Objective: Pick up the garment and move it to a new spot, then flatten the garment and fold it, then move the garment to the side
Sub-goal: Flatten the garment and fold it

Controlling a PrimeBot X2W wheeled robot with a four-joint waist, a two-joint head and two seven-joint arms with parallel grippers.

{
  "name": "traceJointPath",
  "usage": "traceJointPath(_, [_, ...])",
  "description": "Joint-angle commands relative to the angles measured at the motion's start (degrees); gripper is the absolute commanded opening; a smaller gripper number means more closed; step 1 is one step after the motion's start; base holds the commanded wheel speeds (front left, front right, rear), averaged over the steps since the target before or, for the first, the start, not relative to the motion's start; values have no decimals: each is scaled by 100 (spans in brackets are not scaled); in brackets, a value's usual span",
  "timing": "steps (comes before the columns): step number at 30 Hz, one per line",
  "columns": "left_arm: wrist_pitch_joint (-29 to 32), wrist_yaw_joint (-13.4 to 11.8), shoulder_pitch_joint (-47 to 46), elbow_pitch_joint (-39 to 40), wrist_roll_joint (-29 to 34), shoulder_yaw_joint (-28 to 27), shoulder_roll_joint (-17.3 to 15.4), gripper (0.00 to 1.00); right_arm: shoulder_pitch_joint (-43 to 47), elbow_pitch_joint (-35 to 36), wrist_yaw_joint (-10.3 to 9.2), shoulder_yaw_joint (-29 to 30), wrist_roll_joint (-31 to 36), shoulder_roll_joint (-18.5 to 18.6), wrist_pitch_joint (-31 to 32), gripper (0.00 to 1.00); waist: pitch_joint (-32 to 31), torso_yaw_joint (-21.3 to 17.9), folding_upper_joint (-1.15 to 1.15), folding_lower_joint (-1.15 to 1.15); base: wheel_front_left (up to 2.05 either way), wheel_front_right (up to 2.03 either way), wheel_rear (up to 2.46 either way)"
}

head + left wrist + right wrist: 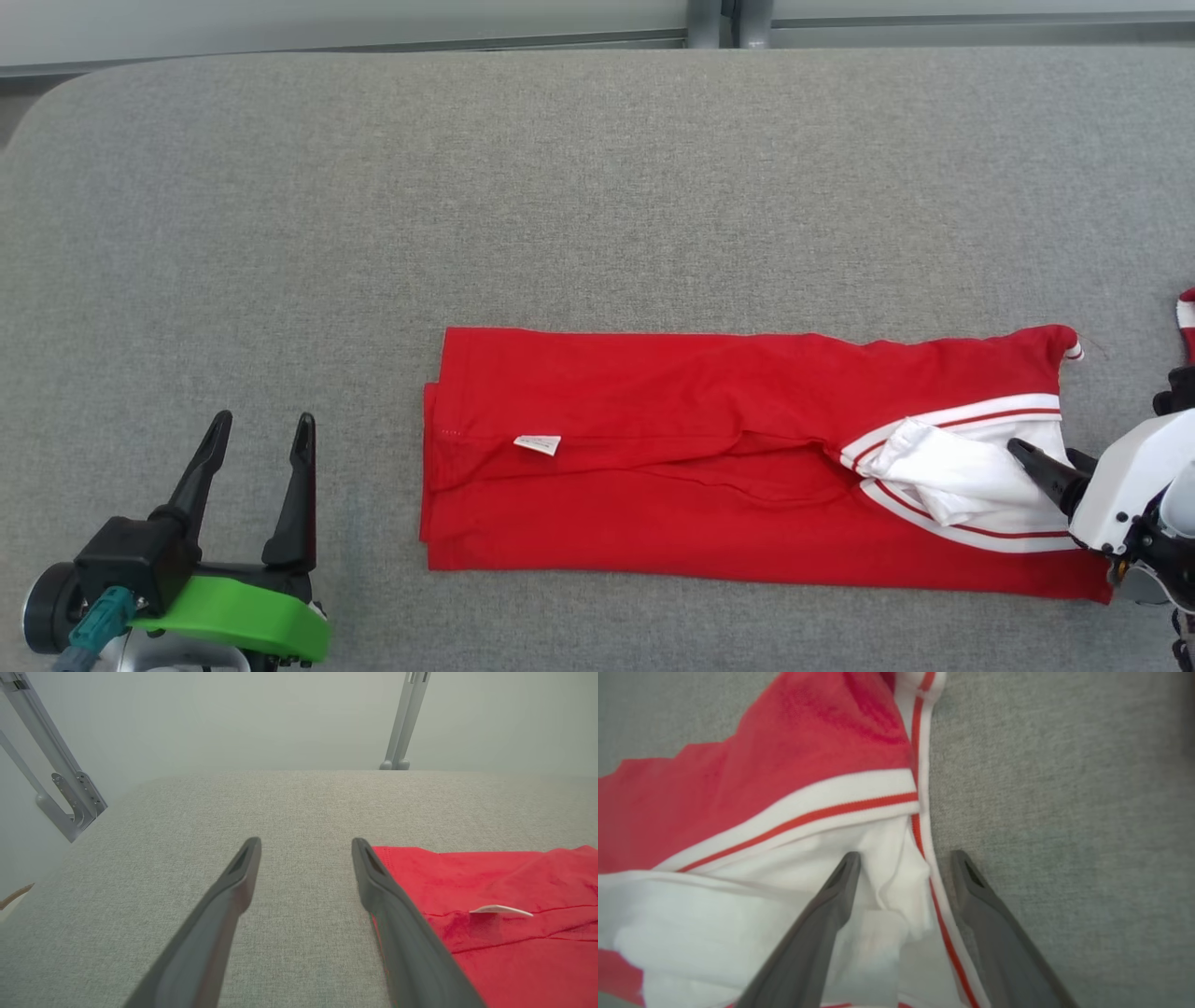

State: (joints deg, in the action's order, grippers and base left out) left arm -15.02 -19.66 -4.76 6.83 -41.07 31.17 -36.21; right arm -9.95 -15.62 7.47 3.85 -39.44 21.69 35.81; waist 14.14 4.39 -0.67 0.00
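A red garment on a grey fabric-covered tabletop (pixel 373 187), with pale metal legs (pixel 404 718) standing past the far edge.

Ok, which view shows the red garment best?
Head view: nearly all of the folded garment is in frame, end to end. Left wrist view catches its hem corner and white tag; right wrist view, its white striped trim up close.

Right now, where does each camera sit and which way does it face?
Head view: on the head, facing forward and down at the garment on the grey surface; left gripper lower left, right gripper at right edge.
Left wrist view: on that wrist, along its open fingers over the surface.
Right wrist view: on that wrist, along its open fingers at the garment's white end.
All three share the garment.
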Motion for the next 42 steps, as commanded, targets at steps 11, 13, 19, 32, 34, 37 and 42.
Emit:
traceJointPath(11, [-15, 882, 374, -739, 430, -913, 814, 100, 67, -394, 4, -126, -826, -261, 45, 0, -249, -15, 67, 0, 0, 0, 0])
traceJointPath(13, [-16, 993, 438, -817, 507, -1064, 942, 100, 98, -372, 3, -67, -920, -182, 17, 0, -299, -29, 67, 0, 0, 0, 0])
traceJointPath(19, [-16, 1339, 532, -976, 822, -1425, 1319, 100, 153, -303, 2, 488, -1220, 148, 105, 0, -363, -59, 67, 0, 0, 0, 0])
traceJointPath(32, [-16, 1759, 672, -1053, 1211, -1996, 1707, 100, 236, 1318, 4, 1573, -1535, 326, 1288, 0, -356, -43, 67, 0, 0, 0, 0])
traceJointPath(34, [-16, 1802, 701, -1073, 1227, -2046, 1757, 100, 270, 2014, 5, 1340, -1609, 195, 1622, 0, -342, -95, 67, 0, 0, 0, 0])
traceJointPath(37, [-16, 1866, 660, -1155, 1259, -2046, 1785, 100, 289, 2801, 4, 826, -1480, -77, 1926, 0, -320, -159, 67, 0, 0, 0, 0])
traceJointPath(42, [-16, 1921, 486, -1257, 1312, -2043, 1859, 100, 183, 3348, 4, -204, -899, -676, 1957, 0, -306, -213, 67, 0, 0, 0, 0])
